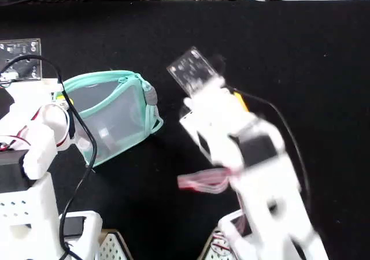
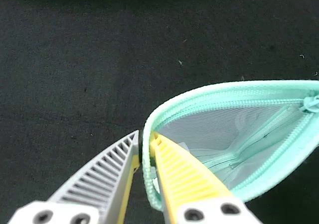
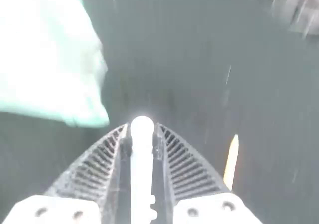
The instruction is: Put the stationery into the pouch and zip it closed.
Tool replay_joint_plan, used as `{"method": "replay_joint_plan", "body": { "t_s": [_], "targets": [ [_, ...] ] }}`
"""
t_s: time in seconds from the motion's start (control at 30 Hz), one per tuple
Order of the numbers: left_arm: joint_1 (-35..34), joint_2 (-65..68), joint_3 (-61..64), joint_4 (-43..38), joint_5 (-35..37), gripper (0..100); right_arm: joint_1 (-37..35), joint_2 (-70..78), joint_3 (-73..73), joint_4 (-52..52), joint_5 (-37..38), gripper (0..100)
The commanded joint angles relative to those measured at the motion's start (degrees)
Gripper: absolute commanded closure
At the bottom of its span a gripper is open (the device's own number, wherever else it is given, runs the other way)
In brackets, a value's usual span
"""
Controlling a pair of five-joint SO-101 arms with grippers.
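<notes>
The mint mesh pouch (image 1: 113,112) lies on the black mat, left of centre, with its zipper open. My left gripper (image 2: 145,137) is shut on the pouch's rim (image 2: 147,179), with the yellow finger (image 2: 184,179) inside the opening and the grey finger (image 2: 107,174) outside. The right arm (image 1: 231,127) hangs blurred over the middle of the mat, just right of the pouch. Its gripper (image 3: 142,129) is shut on a slim white stick-shaped item (image 3: 141,154). The pouch (image 3: 45,55) shows as a blurred mint shape ahead of it and to one side.
A thin yellow object (image 3: 231,157) lies on the mat beside the right gripper. The left arm's base and cables (image 1: 34,156) stand at the table's left edge. Black mat (image 1: 300,52) stretches bare to the right and behind.
</notes>
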Motion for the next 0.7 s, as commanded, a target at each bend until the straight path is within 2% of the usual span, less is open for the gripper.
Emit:
{"method": "replay_joint_plan", "body": {
  "t_s": [0.0, 0.17, 0.37, 0.43, 0.67],
  "targets": [
    [0.48, 1.93, 8.04, 0.53, 0.09, 97, -2.90, -12.53, -2.95, -8.70, -6.33, 98.6],
    [0.57, 1.93, 8.04, 0.53, 0.09, 97, -5.63, -16.75, -2.07, -29.71, -13.63, 98.6],
    [0.57, 1.93, 8.66, 0.53, 0.09, 97, -14.15, -11.30, -2.24, -53.10, -14.15, 98.6],
    [0.57, 1.93, 8.57, 0.53, 0.09, 97, -16.18, -7.43, -4.18, -56.44, -14.15, 98.6],
    [0.22, 1.93, 8.57, 0.53, 0.09, 97, -17.32, 8.75, -13.23, -55.21, -14.51, 98.6]
  ]
}}
